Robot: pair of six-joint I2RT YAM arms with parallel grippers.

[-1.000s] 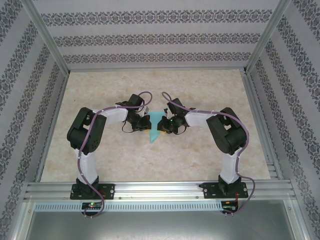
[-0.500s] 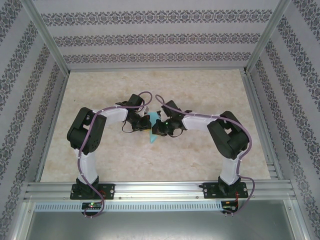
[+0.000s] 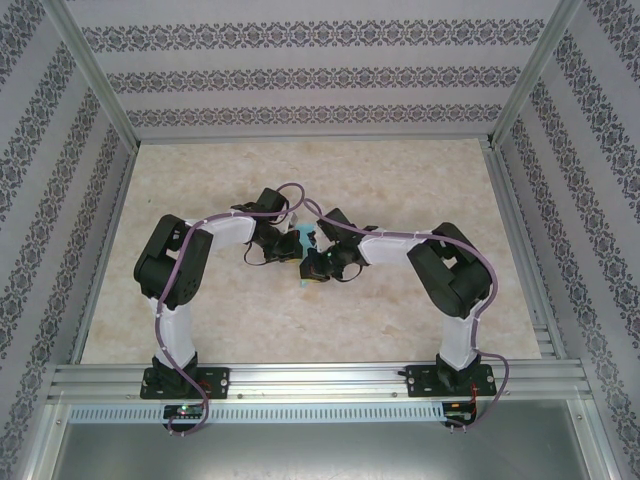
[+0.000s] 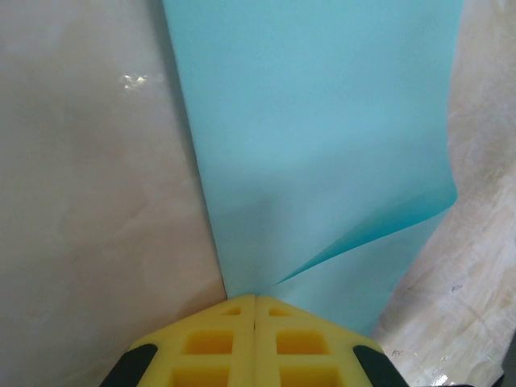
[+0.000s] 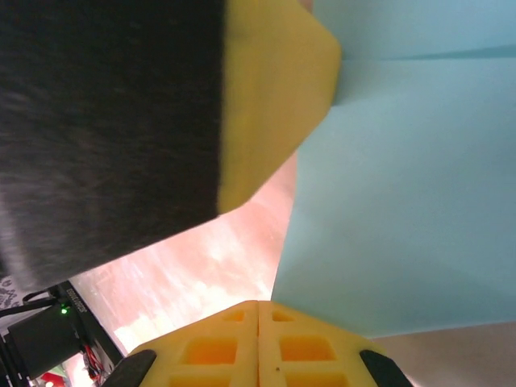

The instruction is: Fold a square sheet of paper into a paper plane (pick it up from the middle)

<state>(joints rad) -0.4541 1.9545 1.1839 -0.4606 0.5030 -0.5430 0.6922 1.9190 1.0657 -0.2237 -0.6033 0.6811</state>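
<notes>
left claw [image 4: 255,300] is pinching fully shut on thin turquoise square sheet of paper [image 4: 322,121] | right claw [image 5: 258,306] is clamping shut on another edge | sheet is curling between them over beige marbled tabletop [image 4: 81,210], seemingly being braced for a crease

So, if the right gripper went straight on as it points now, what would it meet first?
Probably the left gripper's yellow fingertip, close ahead beside the thin turquoise sheet of paper; depth is hard to judge.

paper [image 4: 322,121] edges cropped, overall shape unclear
</notes>
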